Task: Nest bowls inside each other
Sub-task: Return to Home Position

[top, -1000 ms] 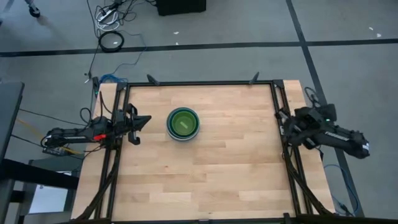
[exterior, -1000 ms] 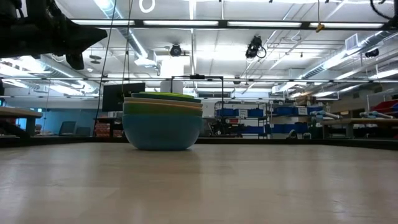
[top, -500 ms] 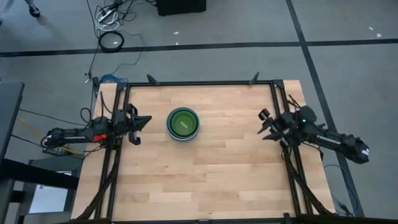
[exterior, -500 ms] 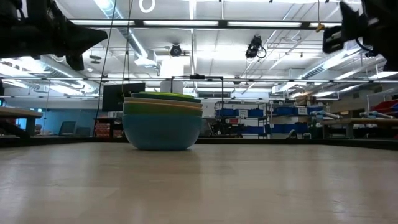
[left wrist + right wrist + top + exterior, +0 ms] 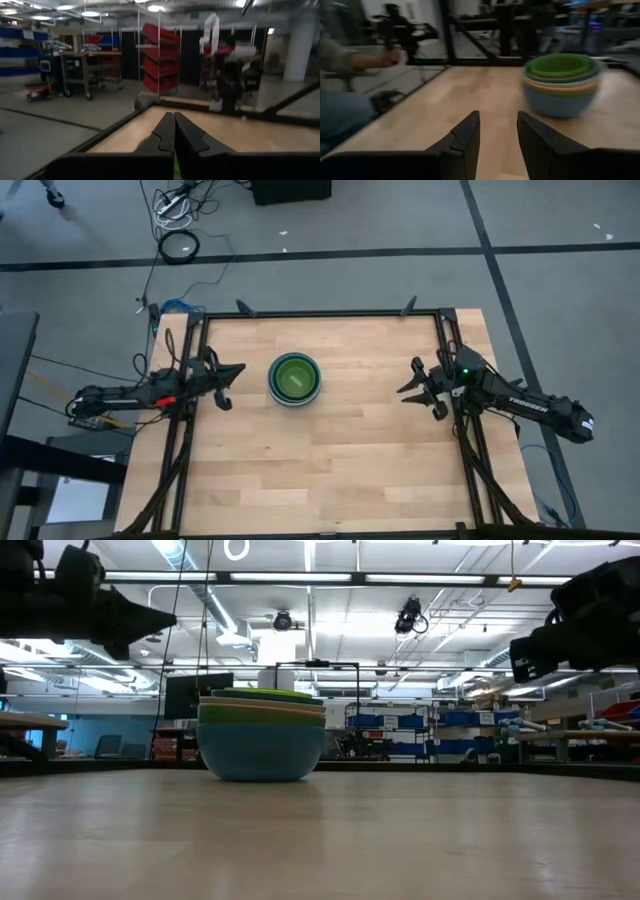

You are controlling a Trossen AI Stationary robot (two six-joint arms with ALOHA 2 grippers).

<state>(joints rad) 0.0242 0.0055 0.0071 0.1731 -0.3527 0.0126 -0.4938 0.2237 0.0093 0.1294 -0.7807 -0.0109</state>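
The bowls sit nested in one stack [image 5: 294, 378] on the wooden table, left of its middle; a blue bowl is outermost and a lime green one [image 5: 560, 65] on top, and the stack rests on the blue bowl's base [image 5: 262, 735]. My left gripper [image 5: 236, 371] hovers shut at the table's left edge, pointing level toward the stack, a short way from it. My right gripper [image 5: 408, 380] hovers open and empty at the table's right edge, its fingers [image 5: 498, 116] aimed level at the stack from far off.
Black frame rails run along the table's left [image 5: 178, 440] and right [image 5: 468, 455] edges. In the right wrist view a person [image 5: 342, 100] sits beyond the table's left side. Bare wood [image 5: 320, 470] spreads across the near half of the table.
My right gripper has swung from beyond the table's right edge inward over the table, come down and tipped level, and now points toward the bowls. My left gripper has turned a little in place. The bowls have stayed put.
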